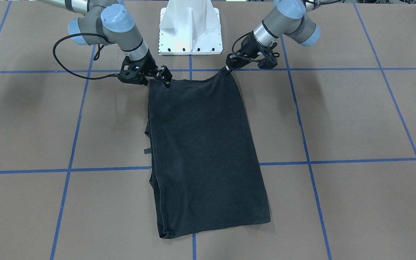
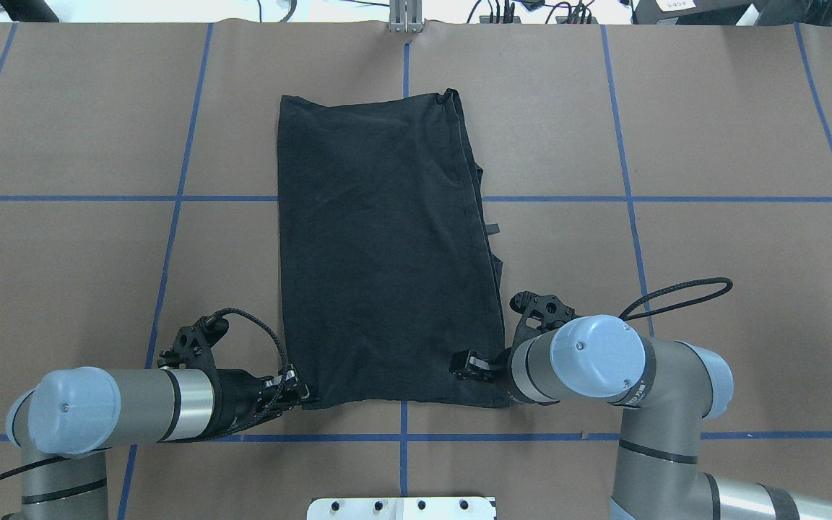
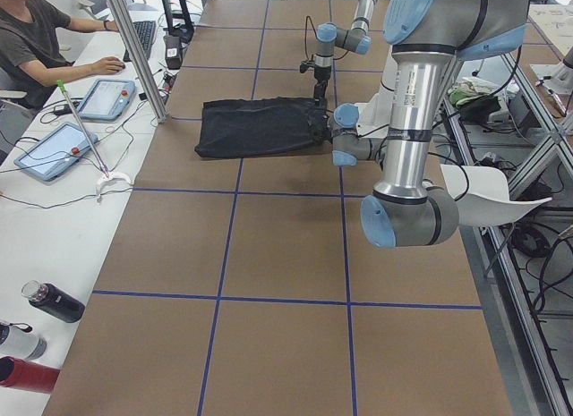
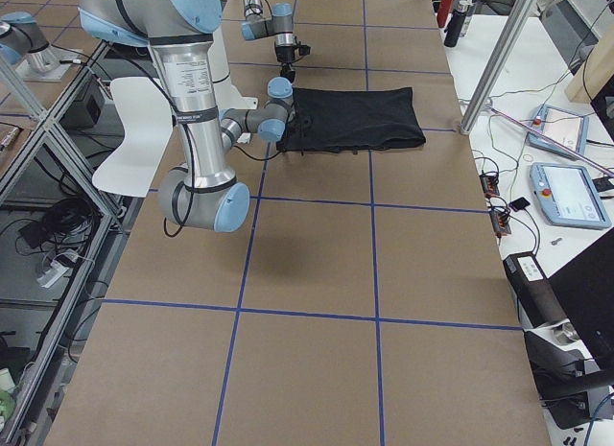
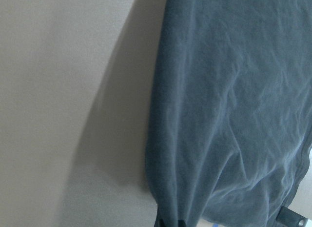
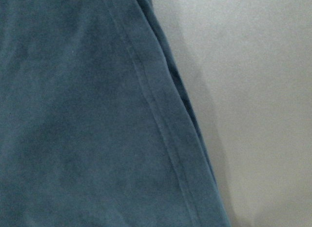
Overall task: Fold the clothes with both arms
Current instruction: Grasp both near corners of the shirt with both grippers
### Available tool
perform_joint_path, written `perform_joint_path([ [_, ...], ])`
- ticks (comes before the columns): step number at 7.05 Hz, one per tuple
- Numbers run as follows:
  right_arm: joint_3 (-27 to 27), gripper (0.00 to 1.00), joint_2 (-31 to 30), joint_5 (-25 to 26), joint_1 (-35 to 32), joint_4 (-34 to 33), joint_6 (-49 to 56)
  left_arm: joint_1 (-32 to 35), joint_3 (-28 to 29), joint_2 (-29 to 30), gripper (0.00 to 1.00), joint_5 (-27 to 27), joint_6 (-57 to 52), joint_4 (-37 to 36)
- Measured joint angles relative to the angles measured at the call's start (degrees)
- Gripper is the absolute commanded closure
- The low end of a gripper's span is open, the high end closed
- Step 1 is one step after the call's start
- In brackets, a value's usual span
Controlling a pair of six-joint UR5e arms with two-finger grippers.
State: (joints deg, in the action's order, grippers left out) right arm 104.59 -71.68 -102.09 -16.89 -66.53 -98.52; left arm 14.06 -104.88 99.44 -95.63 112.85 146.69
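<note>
The black T-shirt (image 1: 200,151) lies folded into a long strip on the brown table, its length running away from the robot; it also shows in the overhead view (image 2: 380,245). Its logo print is hidden. My left gripper (image 1: 226,71) is shut on the shirt's near corner and pulls it up into a small peak; it also shows in the overhead view (image 2: 302,393). My right gripper (image 1: 167,82) is at the other near corner, low on the fabric and wide open; it also shows in the overhead view (image 2: 463,365). Both wrist views show dark fabric close up.
The white pedestal base (image 1: 190,29) stands just behind the shirt's near edge. Blue tape lines (image 2: 170,198) grid the table. In the left view an operator (image 3: 31,40) sits at a side bench with tablets (image 3: 54,148) and bottles (image 3: 49,301).
</note>
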Motion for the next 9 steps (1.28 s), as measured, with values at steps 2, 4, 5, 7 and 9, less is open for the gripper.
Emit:
perform_joint_path([
  [2, 0.0, 0.07, 0.1, -0.1, 0.4, 0.0, 0.0, 0.0, 0.0, 0.0, 1.00, 0.0, 0.0, 0.0],
  [4, 0.7, 0.18, 0.0, -0.7, 0.3, -0.1, 0.0, 0.0, 0.1, 0.0, 1.00, 0.0, 0.0, 0.0],
  [5, 0.9, 0.16, 0.0, -0.8, 0.3, -0.1, 0.0, 0.0, 0.1, 0.0, 1.00, 0.0, 0.0, 0.0],
  [7, 1.0, 0.05, -0.3, -0.9, 0.2, -0.1, 0.0, 0.0, 0.0, 0.0, 1.00, 0.0, 0.0, 0.0],
  [9, 1.0, 0.04, -1.0, -0.9, 0.3, -0.1, 0.0, 0.0, 0.0, 0.0, 1.00, 0.0, 0.0, 0.0],
])
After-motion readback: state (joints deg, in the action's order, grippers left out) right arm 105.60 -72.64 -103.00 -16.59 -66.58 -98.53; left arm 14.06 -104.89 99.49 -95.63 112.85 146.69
